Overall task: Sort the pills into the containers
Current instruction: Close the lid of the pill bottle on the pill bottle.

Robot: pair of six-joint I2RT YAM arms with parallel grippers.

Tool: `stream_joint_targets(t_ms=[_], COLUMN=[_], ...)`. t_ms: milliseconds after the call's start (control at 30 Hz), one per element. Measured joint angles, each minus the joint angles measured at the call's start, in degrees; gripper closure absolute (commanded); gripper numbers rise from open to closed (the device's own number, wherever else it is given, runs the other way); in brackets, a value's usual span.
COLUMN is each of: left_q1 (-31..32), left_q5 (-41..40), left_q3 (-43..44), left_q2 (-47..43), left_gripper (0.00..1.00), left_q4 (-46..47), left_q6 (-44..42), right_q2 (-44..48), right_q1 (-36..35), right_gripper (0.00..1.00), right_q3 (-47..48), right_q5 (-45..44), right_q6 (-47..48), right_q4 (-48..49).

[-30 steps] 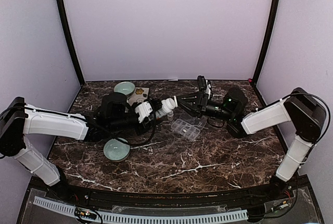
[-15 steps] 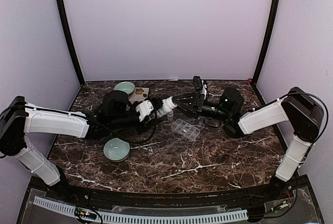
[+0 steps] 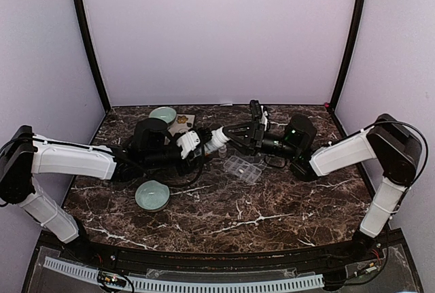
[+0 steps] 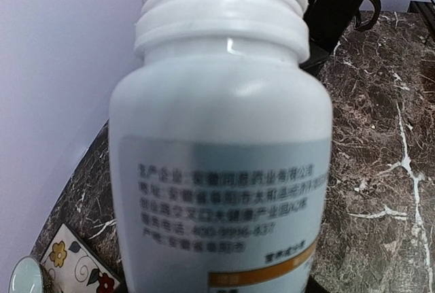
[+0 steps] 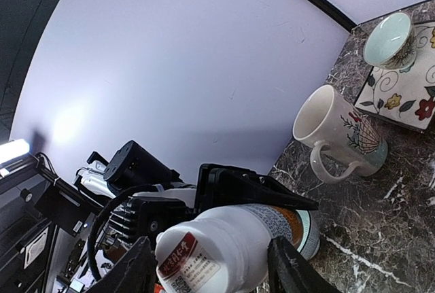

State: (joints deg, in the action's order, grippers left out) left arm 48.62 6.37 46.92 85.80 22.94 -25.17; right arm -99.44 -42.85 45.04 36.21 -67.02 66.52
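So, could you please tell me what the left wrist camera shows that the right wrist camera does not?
Only the left wrist view shows the bottle side-on, with the label's lines of print facing the camera. Only the right wrist view shows the white mug, a red and white sticker on the bottle's end, and the right hand with a finger on either side of that end. Both show the white bottle, the flowered tile and the marbled table.

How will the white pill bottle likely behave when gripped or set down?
The white pill bottle looks like smooth, rigid plastic: probably stiff but slightly slippery. Its round body, held sideways in the left claw, would likely roll if laid down like that.
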Motion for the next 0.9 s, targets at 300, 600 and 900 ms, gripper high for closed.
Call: stream_joint_targets(t_ms=[300, 600, 900], left_q1=[-0.55, -0.94, -1.07], left_q5=[-0.11, -1.73, -2.99], left_q3=[0.09, 0.09, 0.09], left_q2=[0.0, 0.0, 0.0], left_gripper=[1.0, 1.0, 1.0], left_q4=[-1.25, -4.26, -6.8], left_q6=[0.11, -0.2, -0.79], right_q2=[-0.02, -0.61, -0.66], right_q1=[-0.42, -1.16, -2.4], right_gripper=[0.5, 0.54, 0.57], right_q3=[1.99, 4.72, 7.26], right_q5=[-0.33, -1.05, -2.05], right_q6=[2.56, 6.56, 10.82], right_q4=[-4.22, -10.32, -16.81])
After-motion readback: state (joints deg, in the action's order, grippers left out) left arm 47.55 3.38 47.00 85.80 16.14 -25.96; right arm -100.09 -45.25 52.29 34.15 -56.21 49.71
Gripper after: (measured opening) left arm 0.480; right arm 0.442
